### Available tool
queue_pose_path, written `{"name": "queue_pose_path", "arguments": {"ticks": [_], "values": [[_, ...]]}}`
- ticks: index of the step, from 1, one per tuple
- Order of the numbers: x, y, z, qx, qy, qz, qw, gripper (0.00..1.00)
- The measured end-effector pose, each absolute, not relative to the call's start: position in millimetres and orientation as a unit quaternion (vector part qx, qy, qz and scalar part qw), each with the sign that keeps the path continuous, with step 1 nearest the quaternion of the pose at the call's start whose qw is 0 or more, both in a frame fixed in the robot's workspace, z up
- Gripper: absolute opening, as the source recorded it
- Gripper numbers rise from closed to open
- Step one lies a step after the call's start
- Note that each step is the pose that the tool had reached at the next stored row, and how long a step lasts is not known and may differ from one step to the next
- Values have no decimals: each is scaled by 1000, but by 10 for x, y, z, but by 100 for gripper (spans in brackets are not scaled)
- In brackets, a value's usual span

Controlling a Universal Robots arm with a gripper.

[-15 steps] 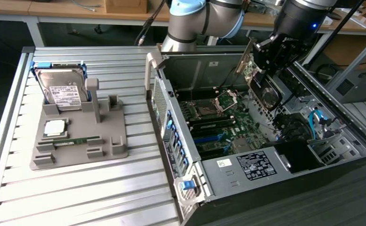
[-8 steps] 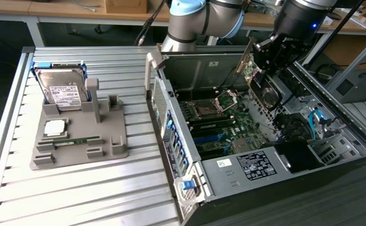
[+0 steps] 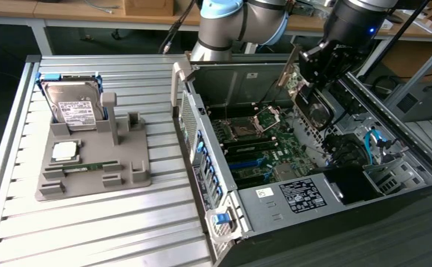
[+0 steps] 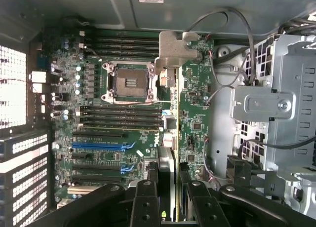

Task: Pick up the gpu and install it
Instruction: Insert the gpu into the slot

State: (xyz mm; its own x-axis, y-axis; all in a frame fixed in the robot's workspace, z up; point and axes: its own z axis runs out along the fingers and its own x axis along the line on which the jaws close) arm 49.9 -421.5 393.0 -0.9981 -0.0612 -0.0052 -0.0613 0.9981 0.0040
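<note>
Gripper (image 4: 170,190) is gripping the gpu (image 4: 167,158) edge-on between narrowed fingers, holding it above the motherboard (image 4: 195,123) inside the open case (image 3: 275,214), install step in hand, card unseated; seating is probably calling for squaring its edge over an expansion slot (image 4: 98,145).

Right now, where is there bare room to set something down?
The table is bare between the grey fixture and its near edge, and beside the hard drive toward the case. Inside the case is crowded: the gripper holds the gpu over the motherboard.
</note>
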Motion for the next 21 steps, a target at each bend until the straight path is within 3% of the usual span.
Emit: {"name": "queue_pose_path", "arguments": {"ticks": [21], "values": [[499,-4215,3931,-94,996,2,2,27]]}}
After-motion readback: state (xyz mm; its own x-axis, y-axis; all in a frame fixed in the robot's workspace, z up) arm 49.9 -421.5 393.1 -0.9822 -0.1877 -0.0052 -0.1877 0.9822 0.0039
